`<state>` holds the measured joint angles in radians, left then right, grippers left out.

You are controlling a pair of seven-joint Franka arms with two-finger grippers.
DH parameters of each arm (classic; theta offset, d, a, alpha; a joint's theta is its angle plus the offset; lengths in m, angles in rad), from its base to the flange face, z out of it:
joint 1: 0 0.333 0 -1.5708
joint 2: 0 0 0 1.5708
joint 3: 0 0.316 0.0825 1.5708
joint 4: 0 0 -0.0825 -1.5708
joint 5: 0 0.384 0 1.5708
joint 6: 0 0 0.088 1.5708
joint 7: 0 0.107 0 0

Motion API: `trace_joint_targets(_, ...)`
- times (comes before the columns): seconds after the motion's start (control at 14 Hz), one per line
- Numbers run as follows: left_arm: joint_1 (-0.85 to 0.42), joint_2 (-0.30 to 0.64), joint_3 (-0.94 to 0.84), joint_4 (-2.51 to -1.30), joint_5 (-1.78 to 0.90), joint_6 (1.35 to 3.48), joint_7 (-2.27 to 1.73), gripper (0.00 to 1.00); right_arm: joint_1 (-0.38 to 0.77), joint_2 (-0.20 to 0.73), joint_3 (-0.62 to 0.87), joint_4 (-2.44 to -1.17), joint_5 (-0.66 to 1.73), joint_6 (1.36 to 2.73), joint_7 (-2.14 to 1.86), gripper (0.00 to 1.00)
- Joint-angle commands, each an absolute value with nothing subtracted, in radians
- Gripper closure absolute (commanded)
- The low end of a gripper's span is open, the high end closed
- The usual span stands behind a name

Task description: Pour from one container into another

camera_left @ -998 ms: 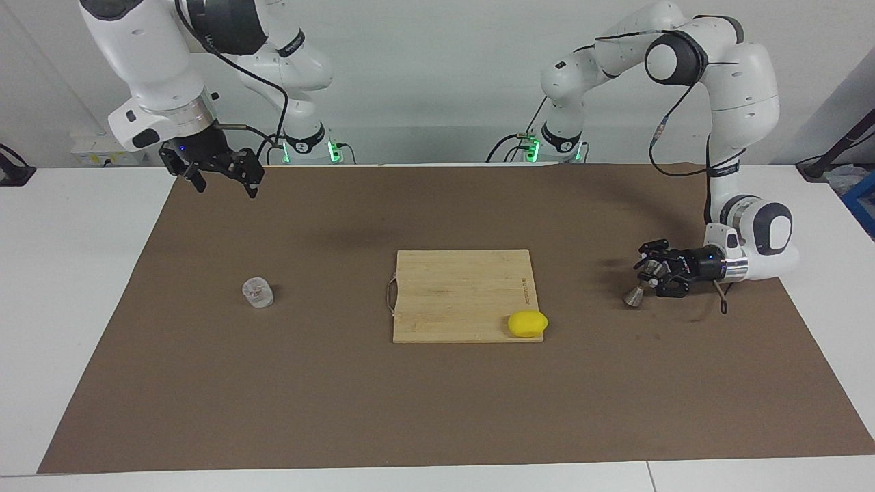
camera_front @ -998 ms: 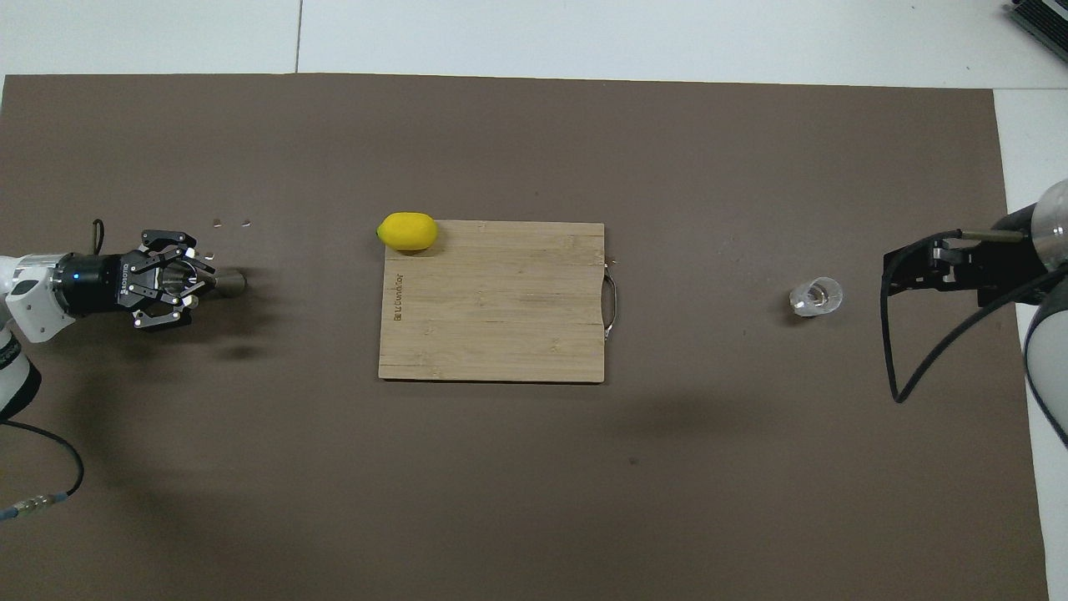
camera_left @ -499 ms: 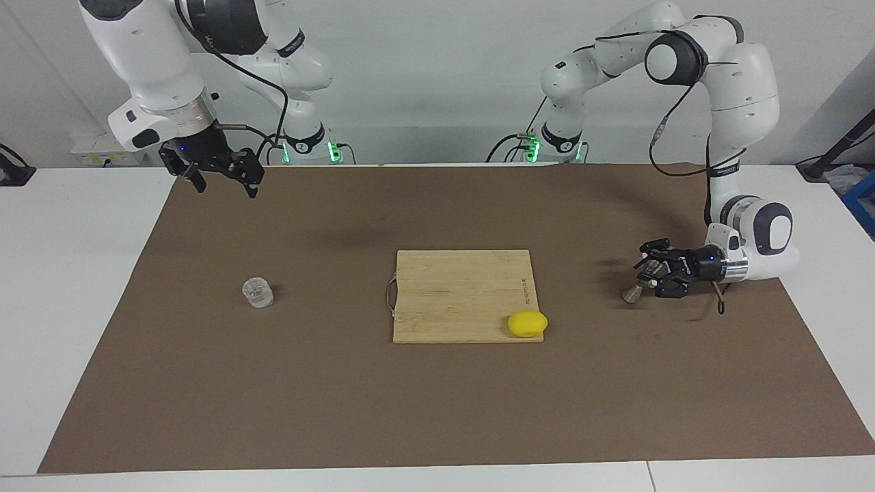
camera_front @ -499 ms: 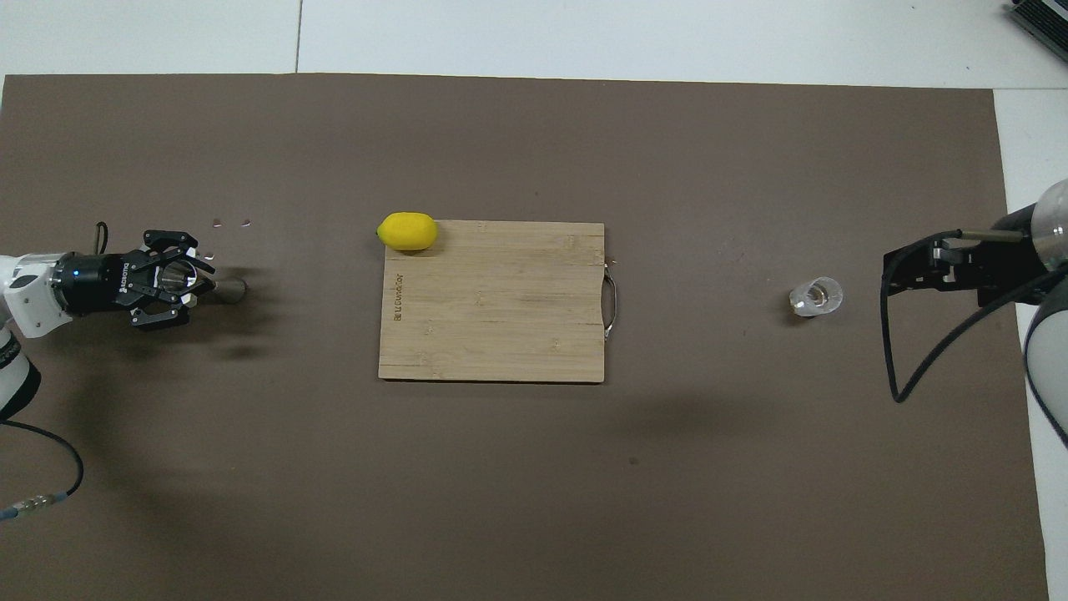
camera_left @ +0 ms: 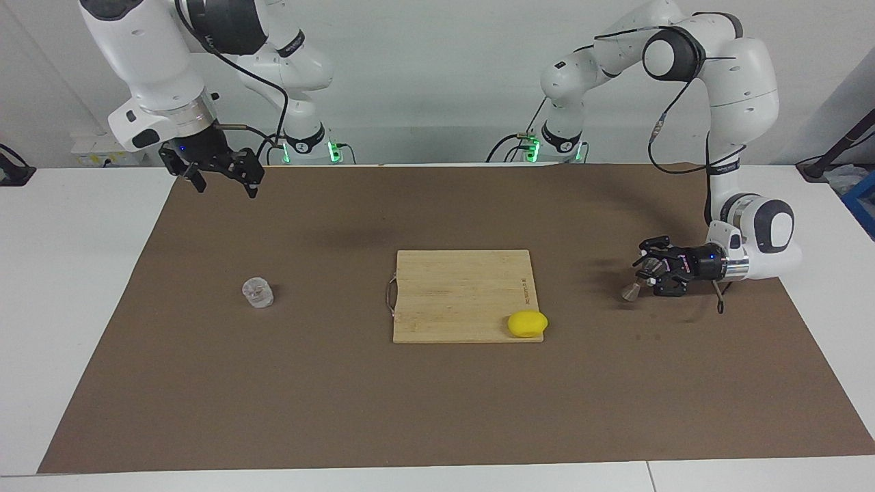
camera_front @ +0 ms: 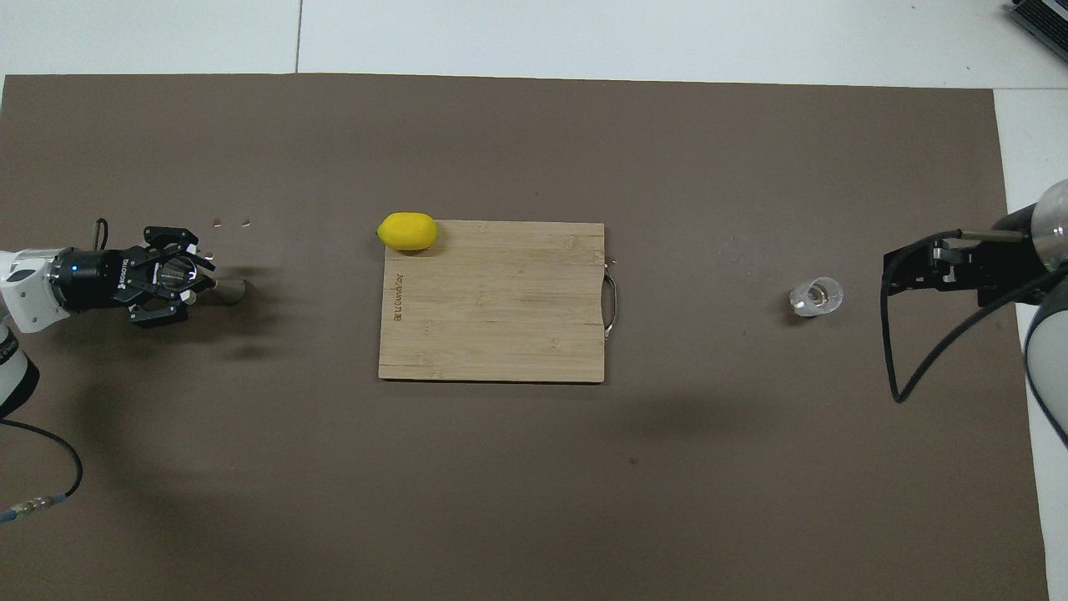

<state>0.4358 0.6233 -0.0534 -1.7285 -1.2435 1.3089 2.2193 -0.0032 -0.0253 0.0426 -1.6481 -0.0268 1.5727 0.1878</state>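
Observation:
The clear frosty glass cup (camera_left: 258,292) stands upright on the brown mat toward the right arm's end; it also shows in the overhead view (camera_front: 816,296). The silver hourglass jigger (camera_left: 631,292) is tilted on its side in my left gripper (camera_left: 646,275), low over the mat at the left arm's end. One cone sticks out past the fingers (camera_front: 229,289), and the left gripper (camera_front: 193,278) is shut on the other. My right gripper (camera_left: 223,182) is open and empty, raised over the mat's corner near its base, apart from the cup.
A wooden cutting board (camera_left: 465,287) with a metal handle lies mid-table (camera_front: 492,317). A yellow lemon (camera_left: 527,323) sits on its corner (camera_front: 407,231). A few small crumbs (camera_front: 231,223) lie on the mat near the left gripper.
My left gripper has shifted slightly up and back toward the left arm's end with the jigger in it. The right arm and the glass cup have not moved.

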Motion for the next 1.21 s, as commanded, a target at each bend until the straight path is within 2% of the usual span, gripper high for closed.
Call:
trace_joint_targets(0.0,0.397,0.536,-0.041,-1.818,-1.285,1.327,2.201,1.00,-0.014,-0.044,0.049,-1.667,-0.015,1.575,0.201,0.00)
trace_joint_targets(0.29,0.330,0.425,-0.041,-1.939,-1.350,1.405,2.198,1.00,-0.014,-0.044,0.048,-1.667,-0.015,1.575,0.201,0.00)
trace_joint_targets(0.64,0.192,0.344,-0.043,-2.023,-1.462,1.515,2.186,1.00,-0.014,-0.044,0.049,-1.667,-0.015,1.575,0.201,0.00)
trace_joint_targets(1.14,-0.046,0.285,-0.043,-2.098,-1.679,1.713,2.190,1.00,-0.014,-0.044,0.049,-1.667,-0.015,1.575,0.201,0.00)
